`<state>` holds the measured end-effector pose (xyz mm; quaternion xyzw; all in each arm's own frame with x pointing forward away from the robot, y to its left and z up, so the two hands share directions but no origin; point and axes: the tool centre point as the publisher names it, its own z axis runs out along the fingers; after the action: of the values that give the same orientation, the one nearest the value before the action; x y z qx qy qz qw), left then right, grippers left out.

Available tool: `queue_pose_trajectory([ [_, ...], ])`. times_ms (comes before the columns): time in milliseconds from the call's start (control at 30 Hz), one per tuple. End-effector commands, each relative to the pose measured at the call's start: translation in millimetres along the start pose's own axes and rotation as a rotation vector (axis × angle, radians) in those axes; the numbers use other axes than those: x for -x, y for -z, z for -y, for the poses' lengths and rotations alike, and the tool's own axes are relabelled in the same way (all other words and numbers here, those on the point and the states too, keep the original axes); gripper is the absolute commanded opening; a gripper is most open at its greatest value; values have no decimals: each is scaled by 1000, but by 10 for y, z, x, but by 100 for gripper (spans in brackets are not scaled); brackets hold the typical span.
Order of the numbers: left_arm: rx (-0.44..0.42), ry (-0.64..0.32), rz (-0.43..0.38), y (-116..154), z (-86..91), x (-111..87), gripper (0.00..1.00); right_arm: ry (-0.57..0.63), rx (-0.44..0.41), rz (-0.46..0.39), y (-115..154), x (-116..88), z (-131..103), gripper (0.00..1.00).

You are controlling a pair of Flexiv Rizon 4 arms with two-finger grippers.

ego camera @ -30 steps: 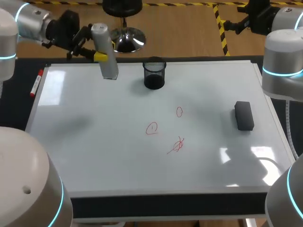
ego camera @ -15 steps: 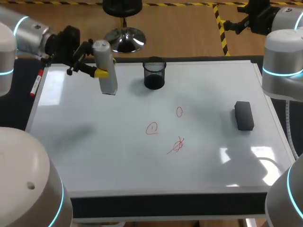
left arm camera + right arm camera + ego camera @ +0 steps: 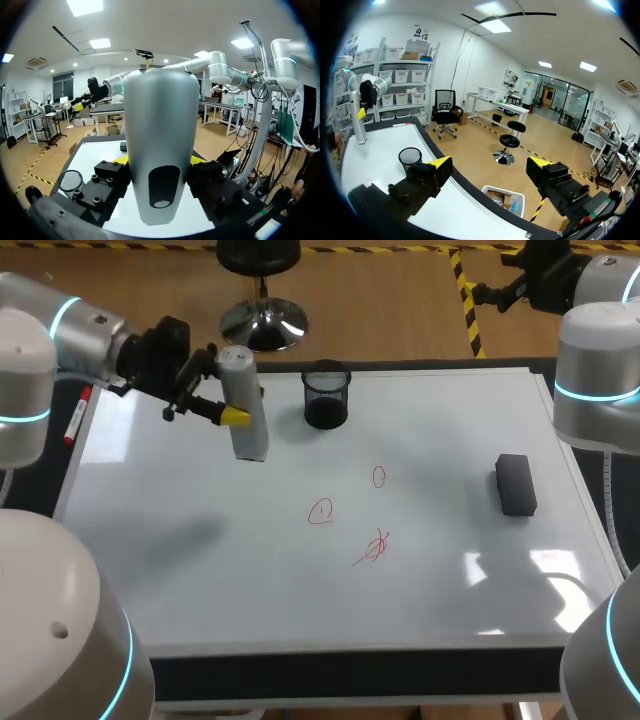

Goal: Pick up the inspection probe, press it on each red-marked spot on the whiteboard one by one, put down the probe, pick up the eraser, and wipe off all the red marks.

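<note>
- The white rectangular whiteboard (image 3: 200, 580) covers my worktop.
- My left fingers (image 3: 236, 417) are clamped on the tall grey tapered inspection probe (image 3: 250, 440), one on either side. It hangs upright over the board's far-left part, beside the black mesh cup (image 3: 326, 396).
- My right fingers (image 3: 439, 162) stand wide apart, holding nothing, beyond the far-right corner.
- The dark grey block eraser (image 3: 515, 484) lies on the board's right side.
- Three red marks (image 3: 320, 511) sit mid-board.

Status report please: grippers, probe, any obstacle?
Left gripper shut on probe, upright over whiteboard. Right gripper open, empty, off the board. Three red marks unwiped; mesh cup near, not blocking.
</note>
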<state>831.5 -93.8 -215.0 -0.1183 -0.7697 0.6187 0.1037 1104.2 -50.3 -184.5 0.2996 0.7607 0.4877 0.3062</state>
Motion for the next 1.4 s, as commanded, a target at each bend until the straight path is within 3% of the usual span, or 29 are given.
queue_pose_trajectory([
  [33,-8,3,-10,-178,-59,30,0,0,0,0,0,0,0,100],
  [700,9,23,-46,-737,-340,109,0,0,0,0,0,0,0,100],
  [1400,0,19,-39,-994,-583,123,0,0,0,0,0,0,0,100],
])
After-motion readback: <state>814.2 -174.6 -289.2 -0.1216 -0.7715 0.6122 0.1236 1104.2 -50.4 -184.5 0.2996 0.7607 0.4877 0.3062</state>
